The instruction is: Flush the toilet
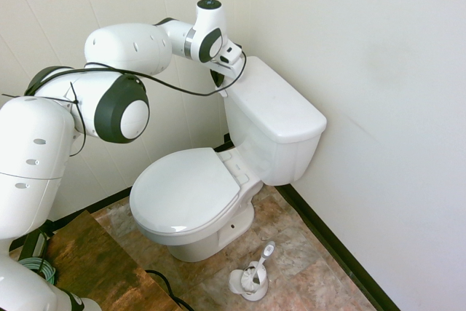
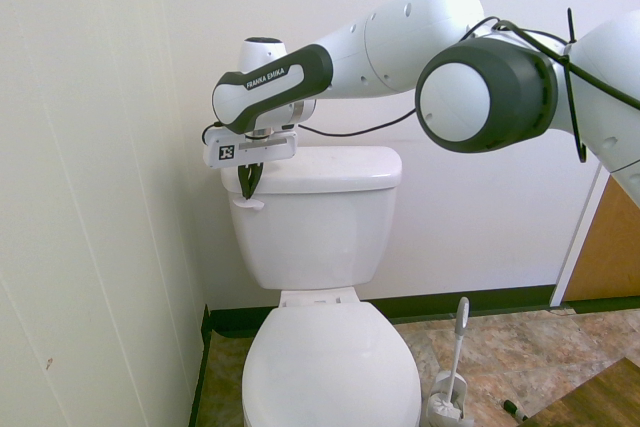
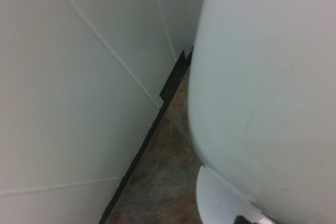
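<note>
Centrally, toilet (image 2: 318, 222): white ceramic, upright on the tiled floor (image 1: 291, 245), tank near the wall corner.
Seat lid (image 1: 186, 190): lowered over the bowl.
Tank lid (image 1: 273, 100): seated flat.
Flush lever (image 2: 249, 204): on the tank front, just below the tank lid.
Gripper (image 2: 249, 195): pointing down at the tank front, fingers closed together, tips at the flush lever; contact cannot be confirmed.
Toilet brush (image 1: 262, 260): upright, slightly tilted, in its white holder (image 1: 254, 289), beside the toilet.
</note>
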### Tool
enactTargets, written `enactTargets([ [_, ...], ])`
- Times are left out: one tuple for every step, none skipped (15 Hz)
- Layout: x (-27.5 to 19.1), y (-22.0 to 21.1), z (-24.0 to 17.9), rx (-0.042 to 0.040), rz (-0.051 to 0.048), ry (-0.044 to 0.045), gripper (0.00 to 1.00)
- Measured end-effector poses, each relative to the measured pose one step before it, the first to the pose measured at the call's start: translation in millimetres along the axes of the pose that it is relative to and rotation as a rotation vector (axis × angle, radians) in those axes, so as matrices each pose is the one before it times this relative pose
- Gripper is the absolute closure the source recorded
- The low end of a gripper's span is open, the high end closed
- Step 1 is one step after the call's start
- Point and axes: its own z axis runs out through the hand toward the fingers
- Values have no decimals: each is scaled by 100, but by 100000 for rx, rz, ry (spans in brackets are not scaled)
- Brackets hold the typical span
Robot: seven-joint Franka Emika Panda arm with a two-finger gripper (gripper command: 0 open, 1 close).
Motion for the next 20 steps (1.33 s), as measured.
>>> enactTargets([
  [-102, 32, 565, -409, -59, -373, 100],
  [-51, 64, 619, -405, 29, -373, 100],
  [-27, -72, 367, 72, 26, -173, 100],
  [-54, -64, 227, 62, -14, -172, 100],
  [-78, -24, 272, -47, 21, -292, 100],
  [-124, 22, 375, -231, 17, -430, 100],
  [-206, 10, 470, -384, -101, -508, 100],
  [-214, -29, 381, -284, -161, -424, 100],
  [-193, -93, 175, -76, -194, -223, 100],
  [-67, -19, 89, -78, -73, -79, 100],
  [45, 12, -28, 83, 102, 0, 100],
  [96, 13, -105, 209, 178, 79, 100],
  [167, 0, -333, 291, 272, 482, 100],
  [299, 22, -693, 349, 590, 868, 100],
  [250, 33, -866, 219, 621, 734, 100],
  [-13, 190, -970, -991, 327, -59, 100],
  [-255, 408, -843, -1661, 267, -454, 100],
  [-433, 510, -643, -1607, 171, -661, 100],
  [-601, 500, -622, -1655, -144, -926, 100],
  [-670, 492, -512, -1865, -154, -1101, 100],
])
